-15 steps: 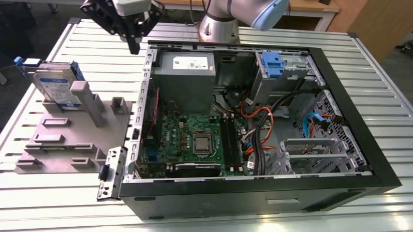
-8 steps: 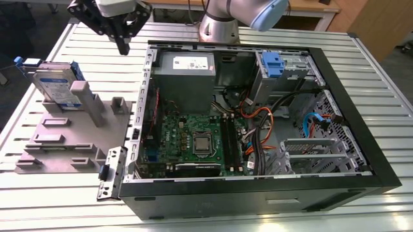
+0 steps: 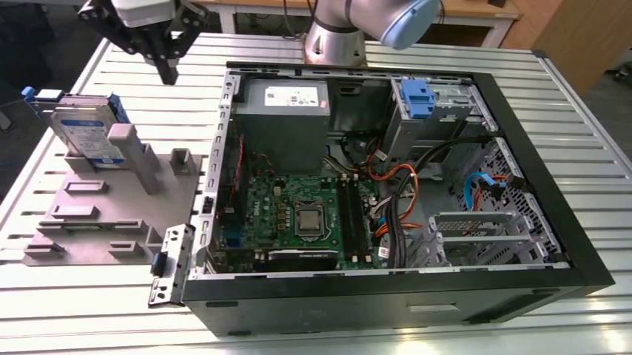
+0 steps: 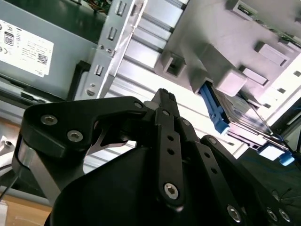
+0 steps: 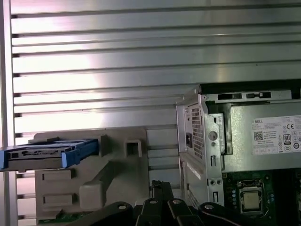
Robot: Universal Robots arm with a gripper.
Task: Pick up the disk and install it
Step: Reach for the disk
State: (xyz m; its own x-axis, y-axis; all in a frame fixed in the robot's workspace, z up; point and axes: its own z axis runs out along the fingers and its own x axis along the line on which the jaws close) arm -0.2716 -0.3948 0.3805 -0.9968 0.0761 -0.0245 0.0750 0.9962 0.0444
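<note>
Nearest: open black computer case (image 3: 395, 296), sheet metal with a green board inside. At 9 o'clock from it, a matte grey plastic fixture (image 3: 99, 214) sits on the ribbed aluminium table (image 3: 563, 96). The disk (image 3: 87, 134) stands on edge in the fixture: flat silver slab, blue plastic carrier, top edge running roughly 9-to-3. Farthest: gripper (image 3: 168, 72), black metal fingers pinched together, holding nothing, apart from the disk. The disk lies at about 8 o'clock from the fingertips.

You are in a robotics lab or workshop: a ribbed aluminium slatted bench (image 3: 553, 96) carries an opened black desktop computer tower (image 3: 395, 294), a grey plastic parts fixture (image 3: 89, 201) and a silver robot-arm base (image 3: 334, 43).
</note>
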